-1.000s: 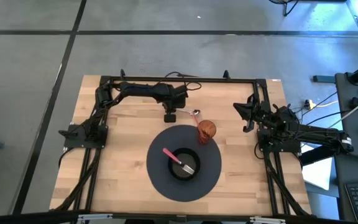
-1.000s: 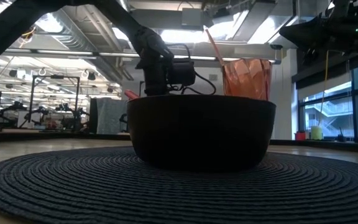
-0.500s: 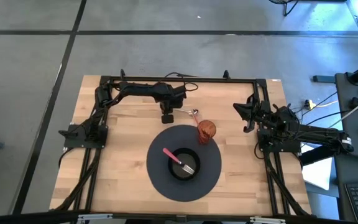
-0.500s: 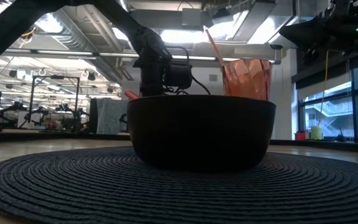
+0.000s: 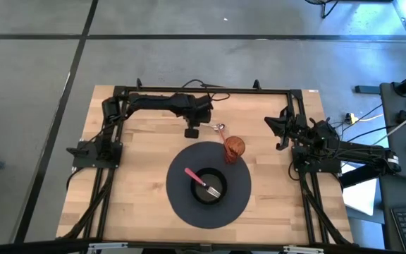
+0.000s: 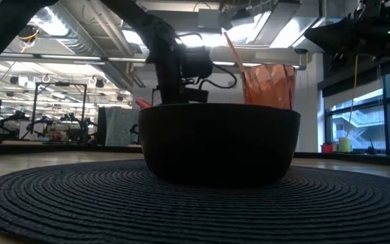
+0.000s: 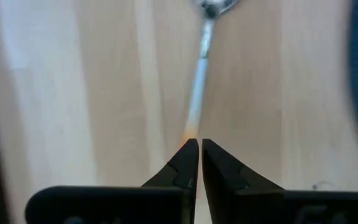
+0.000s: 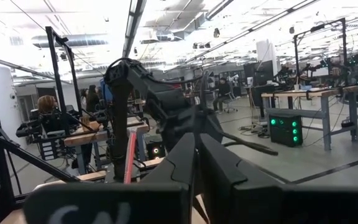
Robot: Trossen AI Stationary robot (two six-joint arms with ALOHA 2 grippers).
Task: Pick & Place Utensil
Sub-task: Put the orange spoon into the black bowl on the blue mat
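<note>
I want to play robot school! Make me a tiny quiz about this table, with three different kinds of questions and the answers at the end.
1. True or false: the fork lies in the bowl.
2. The spoon lies: A) in the cup B) on the bare table C) on the mat.
3. Fill in: the left gripper's fingers are ____.

Key: 1 true; 2 B; 3 shut.

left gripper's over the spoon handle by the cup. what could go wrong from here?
1. The left gripper is shut on the spoon at the very tip of its handle, so the spoon may pivot or slip when lifted.
2. The orange cup stands close beside the spoon's bowl; a swinging spoon could knock it.
3. The black bowl already holds a pink-handled fork, which could hinder a clean drop.
</note>
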